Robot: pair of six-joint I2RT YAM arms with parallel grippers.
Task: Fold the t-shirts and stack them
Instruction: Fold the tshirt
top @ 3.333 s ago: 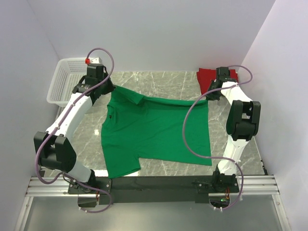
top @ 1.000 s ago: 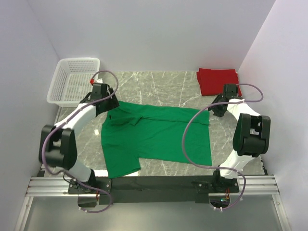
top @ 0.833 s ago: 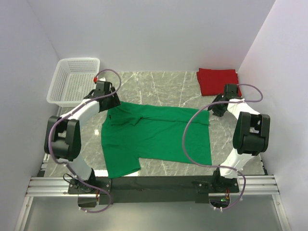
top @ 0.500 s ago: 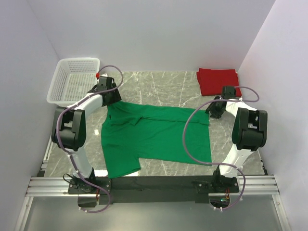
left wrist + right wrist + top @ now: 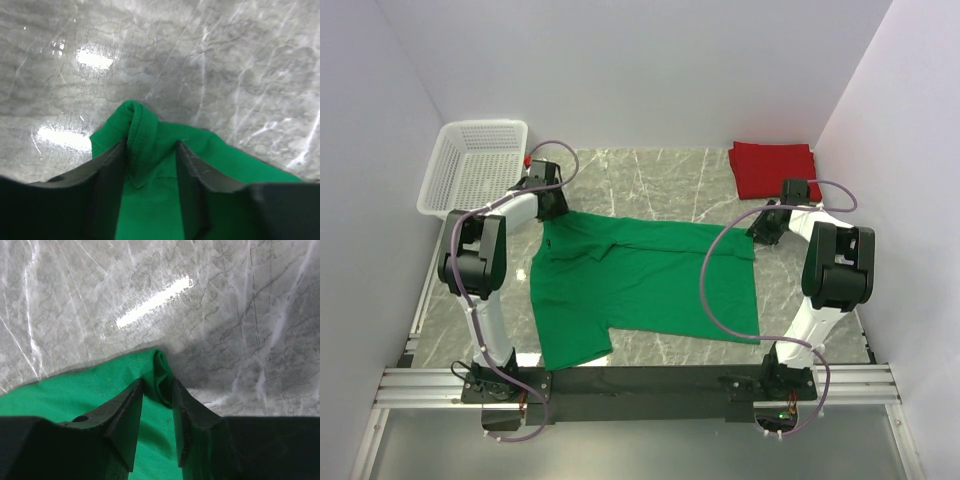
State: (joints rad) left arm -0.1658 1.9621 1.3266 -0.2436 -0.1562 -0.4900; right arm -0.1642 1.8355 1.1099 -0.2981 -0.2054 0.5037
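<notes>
One green t-shirt (image 5: 640, 275), one red t-shirt (image 5: 772, 168)

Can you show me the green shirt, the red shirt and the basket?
green shirt (image 5: 650, 280), top view, middle of its body
red shirt (image 5: 772, 168), top view, middle of the folded cloth
basket (image 5: 475, 172), top view, bare mesh bottom
</notes>
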